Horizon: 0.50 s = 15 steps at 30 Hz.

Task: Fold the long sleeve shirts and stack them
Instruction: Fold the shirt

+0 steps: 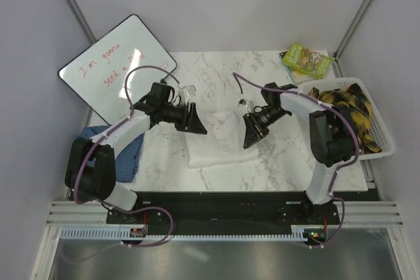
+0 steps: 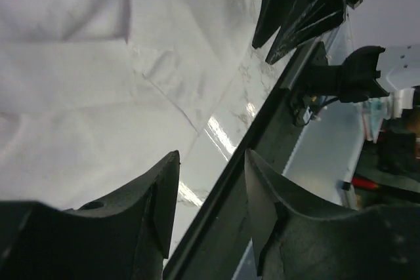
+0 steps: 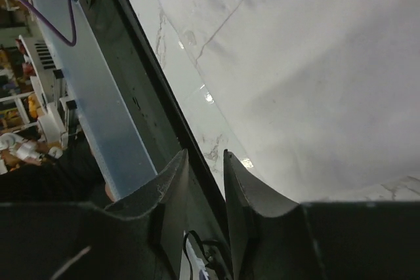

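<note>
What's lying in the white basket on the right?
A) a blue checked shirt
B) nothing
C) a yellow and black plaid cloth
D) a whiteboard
C: the white basket holds a yellow and black plaid cloth; the blue shirt lies far off on the left.

1. On the whiteboard (image 1: 115, 63), at the far left of my overhead view, I read red handwriting in two slanted lines. The first line says "I'm gonna".
2. The second line on the same board begins "send a". Another word starts after it, but the left arm's cable (image 1: 134, 73) crosses it, so I cannot make it out.
3. On the green packet (image 1: 306, 60), at the far right corner of the table, I see yellow lettering and a printed picture. The print is too small for me to read.
4. In both wrist views, nothing is legible to me.
</note>
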Tool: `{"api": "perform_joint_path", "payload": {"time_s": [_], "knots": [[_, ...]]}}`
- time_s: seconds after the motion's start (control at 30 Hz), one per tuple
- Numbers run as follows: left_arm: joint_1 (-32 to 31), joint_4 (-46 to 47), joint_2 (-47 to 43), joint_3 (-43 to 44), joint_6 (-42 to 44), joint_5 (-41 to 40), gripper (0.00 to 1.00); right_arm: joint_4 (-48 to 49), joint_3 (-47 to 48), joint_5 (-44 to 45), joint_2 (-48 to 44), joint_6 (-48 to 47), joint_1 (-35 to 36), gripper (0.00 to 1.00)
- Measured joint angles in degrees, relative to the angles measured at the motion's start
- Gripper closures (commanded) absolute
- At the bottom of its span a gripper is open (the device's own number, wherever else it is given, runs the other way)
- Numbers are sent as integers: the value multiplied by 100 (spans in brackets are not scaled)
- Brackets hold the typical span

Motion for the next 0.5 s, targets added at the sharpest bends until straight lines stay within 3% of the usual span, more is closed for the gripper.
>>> {"api": "perform_joint_path", "payload": {"time_s": [0.13, 0.3, 0.5], "knots": [[-127, 367, 382, -1062, -697, 275, 48, 15, -107, -72, 745, -17, 92, 66], [59, 284, 1239, -1340, -994, -42, 45, 26, -402, 133, 1296, 2, -201, 65], [323, 267, 1054, -1615, -1193, -260, 36, 28, -487, 365, 1357, 258, -629, 67]]}}
